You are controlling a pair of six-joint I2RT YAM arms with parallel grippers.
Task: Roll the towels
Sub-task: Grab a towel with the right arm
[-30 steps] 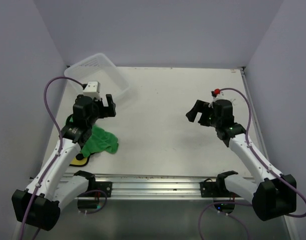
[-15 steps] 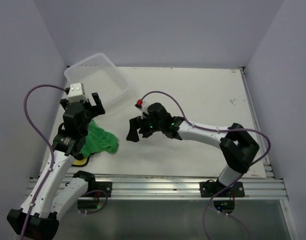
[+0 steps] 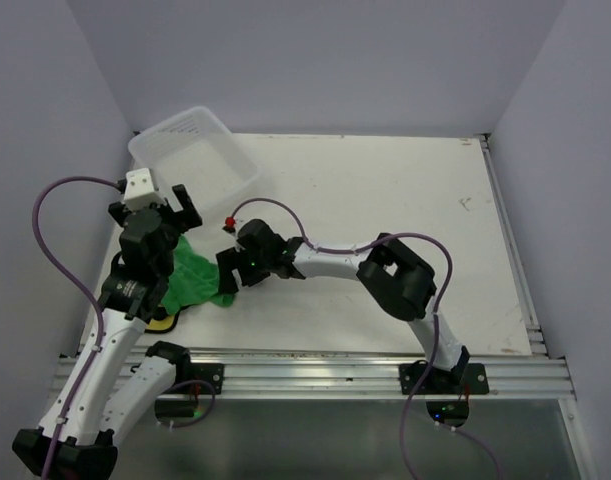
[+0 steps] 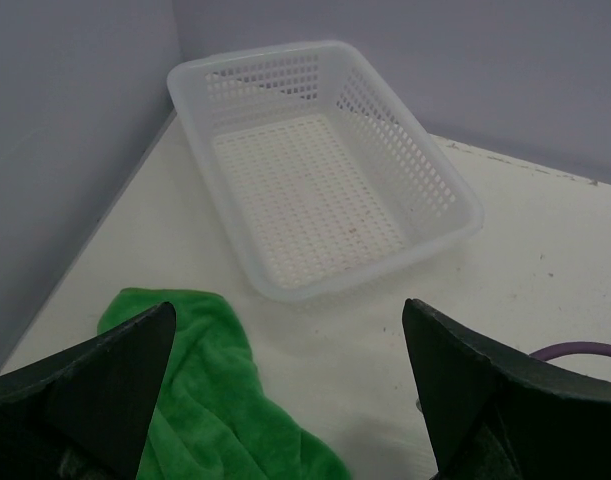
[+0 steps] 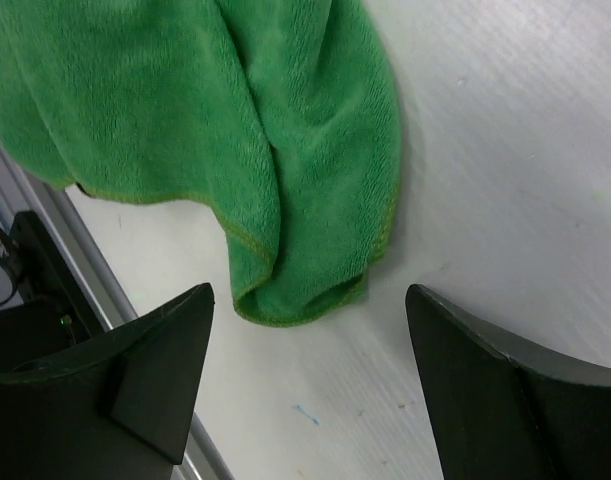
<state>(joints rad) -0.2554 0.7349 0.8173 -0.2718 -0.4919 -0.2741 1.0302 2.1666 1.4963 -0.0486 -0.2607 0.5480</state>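
Note:
The bright green towel [image 3: 200,280] lies crumpled at the table's left side. It also shows in the left wrist view [image 4: 210,400] and the right wrist view [image 5: 235,130]. A bit of the yellow towel [image 3: 162,322] pokes out under the left arm; most of it is hidden. My left gripper [image 3: 153,215] is open and empty, above the green towel's far edge, its jaws wide apart [image 4: 285,400]. My right gripper [image 3: 232,274] is open and empty, just at the green towel's right corner, with the folded corner between and ahead of its fingers [image 5: 310,380].
The white mesh basket [image 3: 195,150] stands empty at the back left, close beyond the left gripper; it also shows in the left wrist view [image 4: 315,170]. The metal rail [image 3: 305,360] runs along the near edge. The right arm's purple cable [image 3: 275,210] loops over the table's middle.
My right arm has swung from the right side across the table to the green towel's corner. My left gripper has shifted left and back a little. Both stay open.

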